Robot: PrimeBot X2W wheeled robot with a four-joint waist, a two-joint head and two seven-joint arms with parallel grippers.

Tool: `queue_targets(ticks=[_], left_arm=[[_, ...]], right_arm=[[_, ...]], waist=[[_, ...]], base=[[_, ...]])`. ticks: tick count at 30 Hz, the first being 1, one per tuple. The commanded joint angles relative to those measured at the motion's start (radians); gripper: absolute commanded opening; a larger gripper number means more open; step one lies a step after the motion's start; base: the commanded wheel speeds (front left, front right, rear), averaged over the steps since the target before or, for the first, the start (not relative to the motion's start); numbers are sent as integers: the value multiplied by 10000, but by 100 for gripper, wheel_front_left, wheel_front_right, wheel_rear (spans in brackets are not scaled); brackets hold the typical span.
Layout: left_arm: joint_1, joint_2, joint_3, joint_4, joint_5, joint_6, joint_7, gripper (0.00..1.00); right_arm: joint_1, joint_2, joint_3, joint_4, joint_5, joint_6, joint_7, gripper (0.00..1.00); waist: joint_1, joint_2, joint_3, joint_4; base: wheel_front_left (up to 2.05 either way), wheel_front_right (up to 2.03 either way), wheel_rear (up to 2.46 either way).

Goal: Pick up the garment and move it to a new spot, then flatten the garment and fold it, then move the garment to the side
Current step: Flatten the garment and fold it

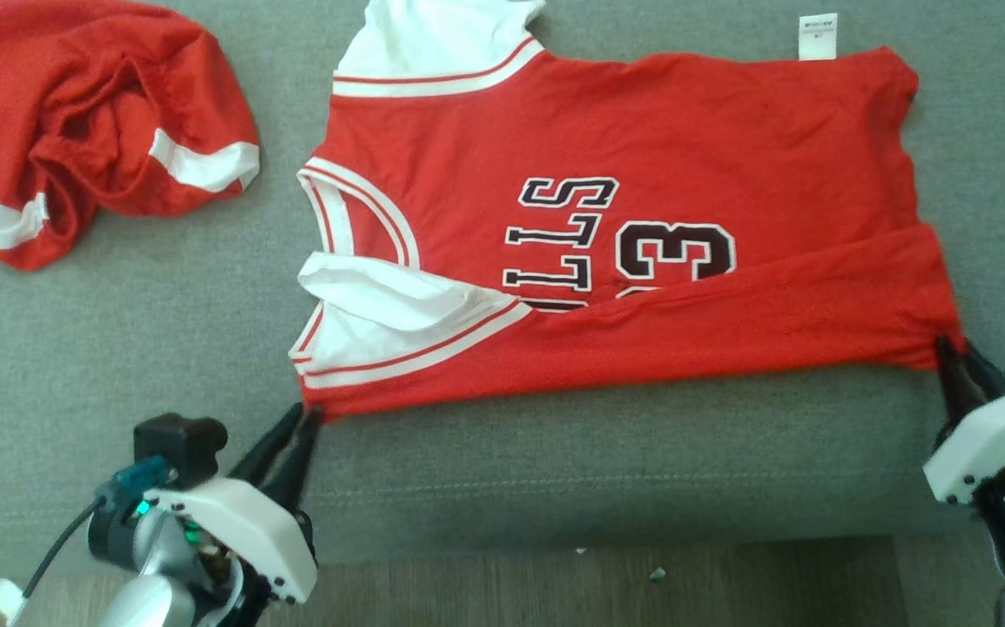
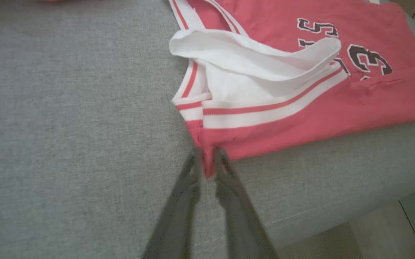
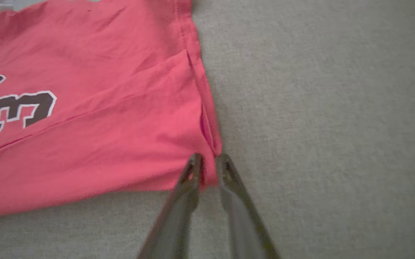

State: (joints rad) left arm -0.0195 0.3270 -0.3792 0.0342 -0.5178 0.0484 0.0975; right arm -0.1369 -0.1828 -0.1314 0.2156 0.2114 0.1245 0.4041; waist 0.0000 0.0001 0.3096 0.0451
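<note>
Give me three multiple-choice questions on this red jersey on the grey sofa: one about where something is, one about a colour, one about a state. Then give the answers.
1. Where does the crumpled red garment lie relative to the spread jersey?
A. To its left on the sofa
B. On top of it
C. On the floor

2. What colour is the number 3 on the jersey?
A. White, outlined red
B. Black, outlined white
C. Blue

3. How is the jersey's near edge?
A. Hanging off the sofa
B. Lying flat, unfolded
C. Folded up over part of the lettering

Answers:
1 A: the head view shows it apart from the jersey, at the cushion's far left.
2 B: the digit is dark with a white rim.
3 C: a red flap covers the lowest letters.
</note>
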Motion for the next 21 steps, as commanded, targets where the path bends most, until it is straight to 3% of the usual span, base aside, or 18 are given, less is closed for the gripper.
queue_targets(ticks=[1,8,13,16,21], left_arm=[[56,344,313,-308,93,131,108,100],[-131,665,837,-923,-312,224,426,100],[-1946,1014,1240,-1409,-315,208,1000,100],[-3728,1008,1193,-1116,-623,-233,1650,100],[-6759,905,1037,795,-1122,-1103,2506,100]], right_arm=[[269,-65,-37,-495,-218,62,17,100],[277,139,-364,-1411,-654,62,-634,100],[-27,424,56,-1832,-505,62,-1452,100],[-364,514,455,-1844,-452,62,-1967,100],[-1012,527,1579,-1735,-66,62,-2585,100]], waist=[[0,-1,-167,-18],[0,-1,-292,-85],[0,-1,-66,-3],[0,-1,357,13],[0,-1,1103,-267]], base=[[0,0,0],[0,0,0],[0,0,0],[0,0,0],[0,0,0]])
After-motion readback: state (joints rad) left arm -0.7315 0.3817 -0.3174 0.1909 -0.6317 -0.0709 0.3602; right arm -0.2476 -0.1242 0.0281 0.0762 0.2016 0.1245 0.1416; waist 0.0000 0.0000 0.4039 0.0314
